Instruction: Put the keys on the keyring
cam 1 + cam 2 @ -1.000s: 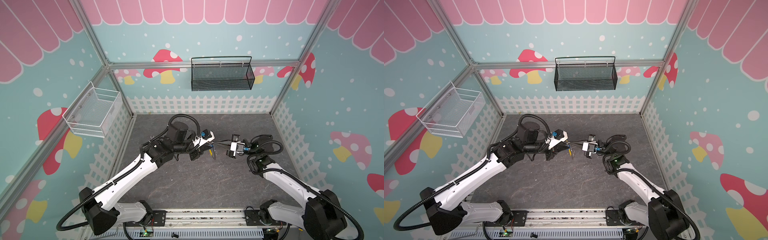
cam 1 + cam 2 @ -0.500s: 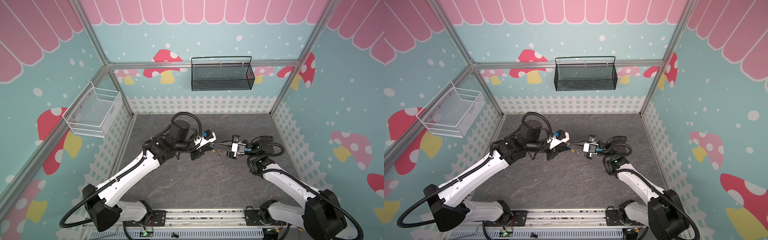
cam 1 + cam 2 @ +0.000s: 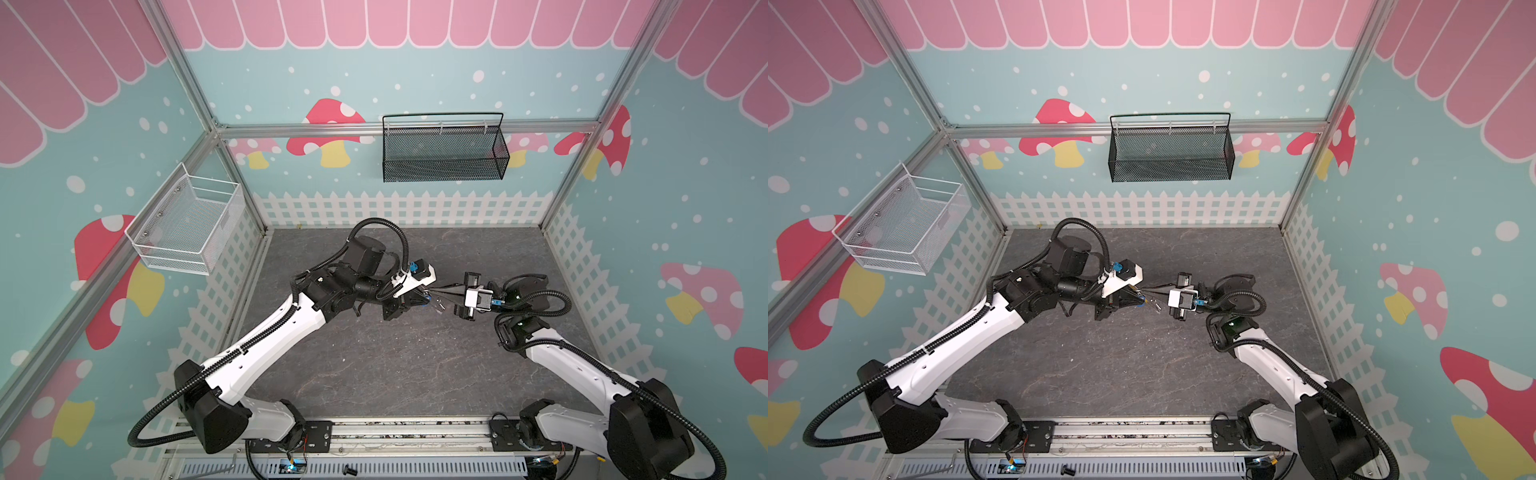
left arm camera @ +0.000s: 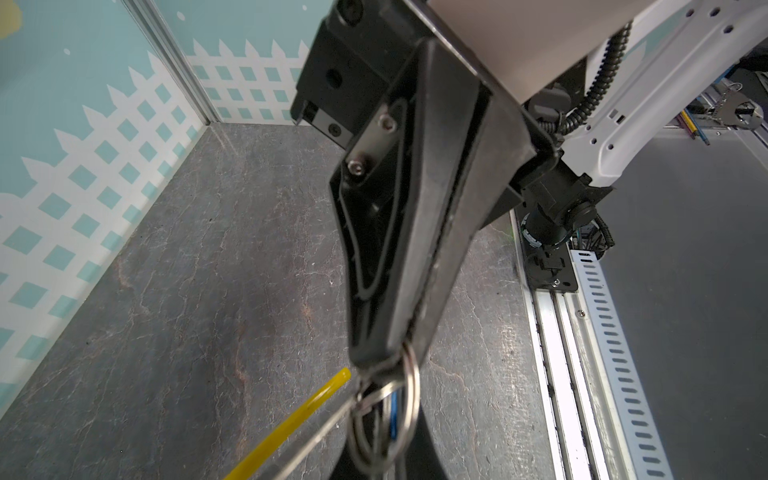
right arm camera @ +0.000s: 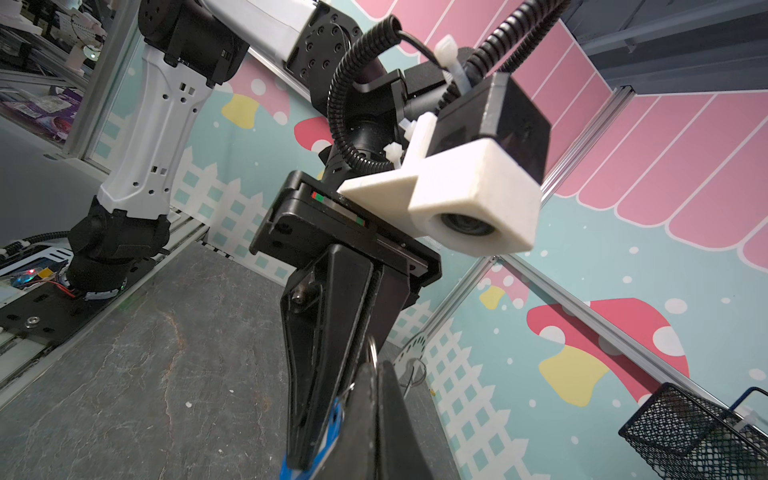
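Both grippers meet tip to tip above the middle of the grey table (image 3: 374, 365). My left gripper (image 3: 424, 294) (image 4: 390, 357) is shut on the silver split ring (image 4: 409, 399) of a key; its blue tag (image 4: 393, 411) (image 5: 332, 419) hangs just behind the ring. A yellow key tag and a thin silver key hang from that split ring. My right gripper (image 3: 434, 289) (image 5: 377, 370) is shut on the keyring's wire at its tips. A small silver key blade (image 3: 440, 306) dangles under the tips. How far the wire has entered the split ring is unclear.
A black mesh basket (image 3: 444, 149) hangs on the back wall and a white wire basket (image 3: 187, 226) on the left wall. The arms' base rail (image 3: 374, 428) runs along the table's front edge. White fence panels line the table's sides.
The left gripper has barely moved, and the two tips are still close together. It has closed from slightly open, and the right gripper has stayed shut.
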Motion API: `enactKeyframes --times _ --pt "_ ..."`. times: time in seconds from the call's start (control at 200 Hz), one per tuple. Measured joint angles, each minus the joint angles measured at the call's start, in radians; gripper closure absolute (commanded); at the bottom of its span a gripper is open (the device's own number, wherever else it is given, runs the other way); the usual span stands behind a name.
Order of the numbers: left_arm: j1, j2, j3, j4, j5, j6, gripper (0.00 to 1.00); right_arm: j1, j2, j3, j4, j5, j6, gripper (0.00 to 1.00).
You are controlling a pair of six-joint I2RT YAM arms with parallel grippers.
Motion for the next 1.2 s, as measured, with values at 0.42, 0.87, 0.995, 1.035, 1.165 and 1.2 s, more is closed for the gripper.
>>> enactKeyframes --times 0.42,0.87,0.995,1.035,1.165,1.2 --pt "0.001 0.037 0.039 -0.030 0.028 0.003 1.00 0.000 0.001 -0.008 0.027 -0.005 0.019 1.00" --pt "0.001 0.036 0.062 -0.070 -0.050 0.008 1.00 -0.003 0.001 -0.017 0.032 0.021 0.011 1.00" --pt "0.001 0.016 0.070 -0.098 -0.107 0.023 1.00 -0.003 0.001 -0.017 0.030 0.020 0.005 1.00" --pt "0.001 0.010 0.077 -0.111 -0.122 0.027 1.00 -0.003 0.002 -0.017 0.029 0.020 0.003 1.00" --pt "0.001 0.003 0.102 -0.128 -0.150 0.041 1.00 -0.005 0.008 -0.017 0.026 0.019 -0.004 1.00" --pt "0.001 0.001 0.105 -0.131 -0.156 0.044 1.00 -0.005 0.010 -0.017 0.026 0.020 -0.006 1.00"
